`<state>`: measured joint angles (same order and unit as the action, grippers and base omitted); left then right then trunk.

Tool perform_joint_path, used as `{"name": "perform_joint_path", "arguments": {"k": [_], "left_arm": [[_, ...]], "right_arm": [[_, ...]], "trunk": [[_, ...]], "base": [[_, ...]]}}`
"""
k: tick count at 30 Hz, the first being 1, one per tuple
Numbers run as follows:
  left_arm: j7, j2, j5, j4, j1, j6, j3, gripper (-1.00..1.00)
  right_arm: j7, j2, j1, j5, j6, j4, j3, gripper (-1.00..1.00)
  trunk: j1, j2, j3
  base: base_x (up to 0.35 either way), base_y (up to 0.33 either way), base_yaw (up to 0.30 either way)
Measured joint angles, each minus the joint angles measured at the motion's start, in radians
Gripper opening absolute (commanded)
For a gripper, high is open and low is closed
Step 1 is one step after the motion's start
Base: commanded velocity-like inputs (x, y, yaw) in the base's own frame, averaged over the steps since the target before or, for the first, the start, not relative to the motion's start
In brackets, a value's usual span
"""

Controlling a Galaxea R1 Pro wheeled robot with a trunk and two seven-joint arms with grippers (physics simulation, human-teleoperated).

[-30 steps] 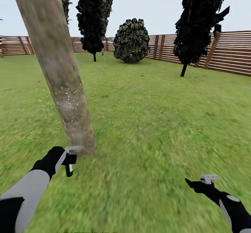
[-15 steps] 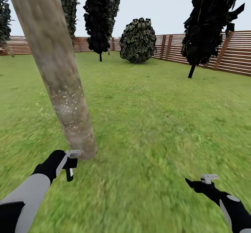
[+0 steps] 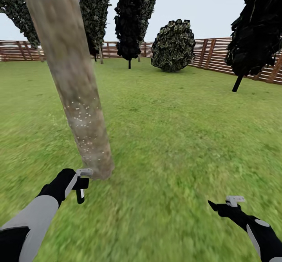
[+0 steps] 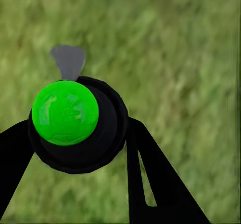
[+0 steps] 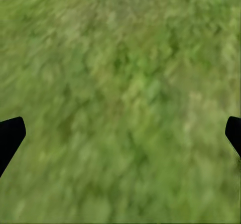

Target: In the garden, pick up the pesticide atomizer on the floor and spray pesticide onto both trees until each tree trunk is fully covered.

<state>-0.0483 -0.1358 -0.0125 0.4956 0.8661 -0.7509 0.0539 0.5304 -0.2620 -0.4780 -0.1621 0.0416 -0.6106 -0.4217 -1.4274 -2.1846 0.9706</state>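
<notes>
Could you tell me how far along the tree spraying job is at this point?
Done: left gripper holds the pesticide atomizer. In hand: near tree trunk carries white specks low down, its upper part bare. Left: finishing this trunk, then the second tree.

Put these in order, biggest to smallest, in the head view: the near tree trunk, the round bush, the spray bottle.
1. tree trunk, though nearness inflates it
2. round bush, far off
3. spray bottle, in the left gripper
</notes>
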Motion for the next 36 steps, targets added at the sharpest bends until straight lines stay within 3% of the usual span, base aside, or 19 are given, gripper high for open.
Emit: {"name": "perform_joint_path", "arguments": {"k": [18,36], "left_arm": [[0.0,0.006,-0.001,0.0,0.0,0.0,-0.002,-1.0],[0.0,0.008,0.001,0.0,0.0,0.0,-0.002,-1.0]], "right_arm": [[0.0,0.0,0.0,0.0,0.0,0.0,0.0,1.0],[0.0,-0.001,0.0,0.0,0.0,0.0,0.0,1.0]], "trunk": [[0.0,0.0,0.0],[0.0,0.0,0.0]], "base": [[0.132,-0.264,0.014],[0.099,-0.265,0.265]]}}
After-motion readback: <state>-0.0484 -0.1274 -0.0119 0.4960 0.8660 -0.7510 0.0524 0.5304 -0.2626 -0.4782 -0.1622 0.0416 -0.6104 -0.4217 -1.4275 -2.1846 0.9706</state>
